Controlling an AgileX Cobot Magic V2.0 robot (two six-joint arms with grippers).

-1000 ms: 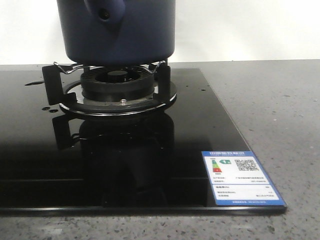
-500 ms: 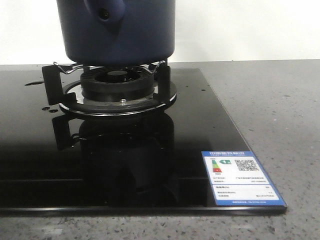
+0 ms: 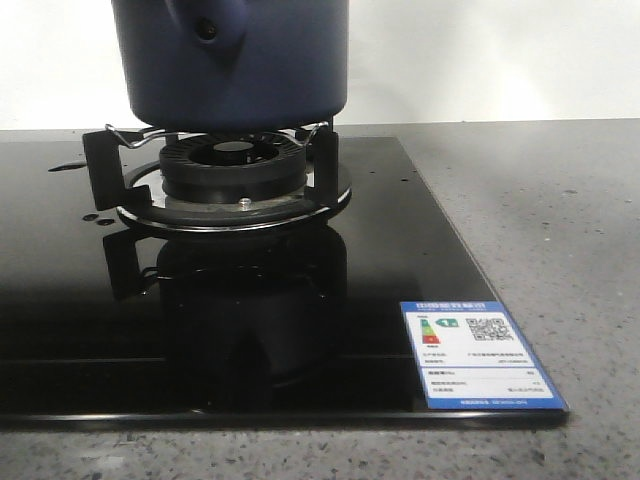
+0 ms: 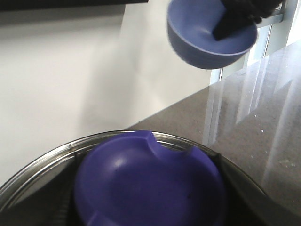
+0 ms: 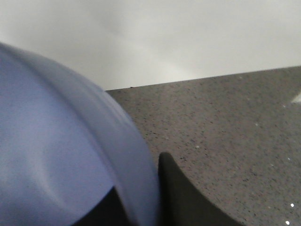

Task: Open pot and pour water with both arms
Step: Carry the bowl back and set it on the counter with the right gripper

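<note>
The dark navy pot (image 3: pixel 250 70) stands on the burner stand (image 3: pixel 232 165), its side knob (image 3: pixel 208 28) facing the front view; its top is cut off there. In the left wrist view a steel-rimmed lid (image 4: pixel 42 162) with a big purple-blue knob (image 4: pixel 146 183) fills the space at my left gripper (image 4: pixel 148 209), whose fingertips are hidden. A periwinkle-blue bowl (image 4: pixel 202 44) hangs in the air beyond it. My right gripper (image 5: pixel 141 188) is shut on that bowl's rim (image 5: pixel 56 165), with one dark finger (image 5: pixel 183 197) outside the wall.
A black glass stove top (image 3: pixel 400 230) with a blue-and-white energy sticker (image 3: pixel 478 352) at its front right corner lies on a grey speckled counter (image 3: pixel 560 220). A white wall stands behind.
The pot stays on the burner. Only the dark reflection in the glass top has shifted a little.
</note>
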